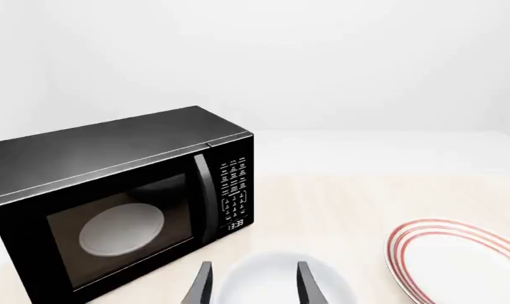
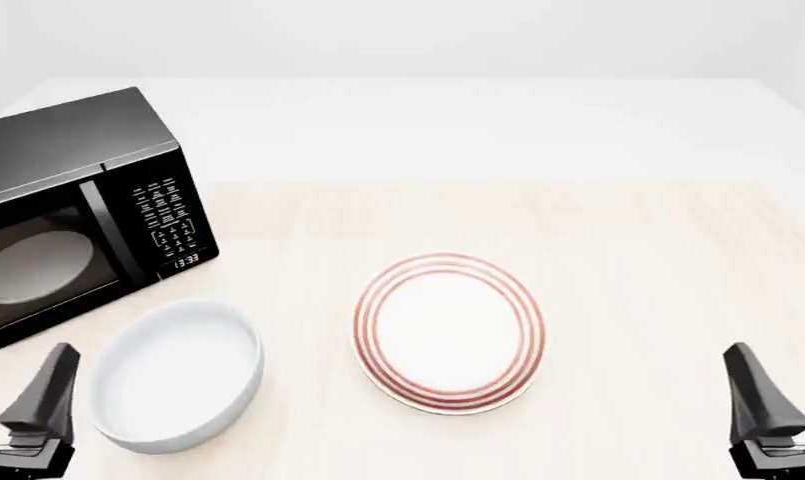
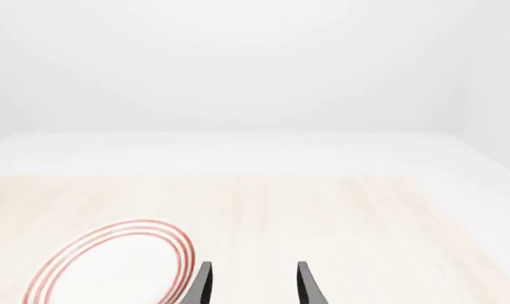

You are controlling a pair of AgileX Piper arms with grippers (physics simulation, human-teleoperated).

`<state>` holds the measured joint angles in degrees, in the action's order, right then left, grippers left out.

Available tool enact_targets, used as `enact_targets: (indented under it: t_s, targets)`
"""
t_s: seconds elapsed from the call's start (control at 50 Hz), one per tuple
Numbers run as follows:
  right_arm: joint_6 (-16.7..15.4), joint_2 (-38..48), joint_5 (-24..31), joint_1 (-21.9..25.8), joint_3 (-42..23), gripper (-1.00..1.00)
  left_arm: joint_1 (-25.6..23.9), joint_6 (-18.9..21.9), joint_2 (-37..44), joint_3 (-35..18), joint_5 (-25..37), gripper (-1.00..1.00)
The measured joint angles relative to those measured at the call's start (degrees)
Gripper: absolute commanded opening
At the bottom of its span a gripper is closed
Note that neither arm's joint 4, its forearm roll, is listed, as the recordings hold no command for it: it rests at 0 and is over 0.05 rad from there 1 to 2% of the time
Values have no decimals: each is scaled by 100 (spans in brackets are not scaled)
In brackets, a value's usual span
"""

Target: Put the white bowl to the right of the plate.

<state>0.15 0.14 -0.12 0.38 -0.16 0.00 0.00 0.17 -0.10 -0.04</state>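
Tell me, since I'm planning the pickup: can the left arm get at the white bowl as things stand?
Probably yes. The left gripper is open with the white bowl just ahead, nothing between them. The microwave sits behind and to the side.

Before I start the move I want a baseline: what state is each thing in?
white bowl: upright, empty, on the table left of the plate
plate: flat, empty
microwave: door shut, display lit
left gripper: open, holding nothing
right gripper: open, holding nothing
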Motion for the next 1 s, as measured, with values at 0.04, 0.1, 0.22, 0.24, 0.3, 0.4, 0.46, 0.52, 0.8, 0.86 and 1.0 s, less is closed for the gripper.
enact_targets:
  t_s: [0.04,0.1,0.22,0.24,0.3,0.4,0.46,0.52,0.8,0.86,1.0]
  targets:
    - [2,4,2,-9,-1,100,0,0,5,-3,-1,100]
    - [6,13,3,-16,-3,100,0,0,10,-6,-3,100]
    - [5,61,-30,-9,-2,100,0,0,18,-10,-4,100]
    - [-3,72,-38,-3,-2,100,0,0,18,-10,-5,100]
    - [-45,93,-62,29,-6,100,0,0,20,-12,-5,100]
    - [-113,168,-142,125,-48,100,0,0,23,-13,-6,100]
    - [-158,274,-207,178,-124,100,0,0,24,-13,-6,100]
    - [-189,401,-246,248,-252,100,0,0,24,-14,-6,100]
    - [-248,1952,-887,743,-1009,100,0,0,26,-15,-7,100]
    - [-271,2369,-1027,869,-1211,100,0,0,26,-15,-7,100]
    - [-240,3433,-1230,1176,-1790,100,0,0,26,-15,-7,100]
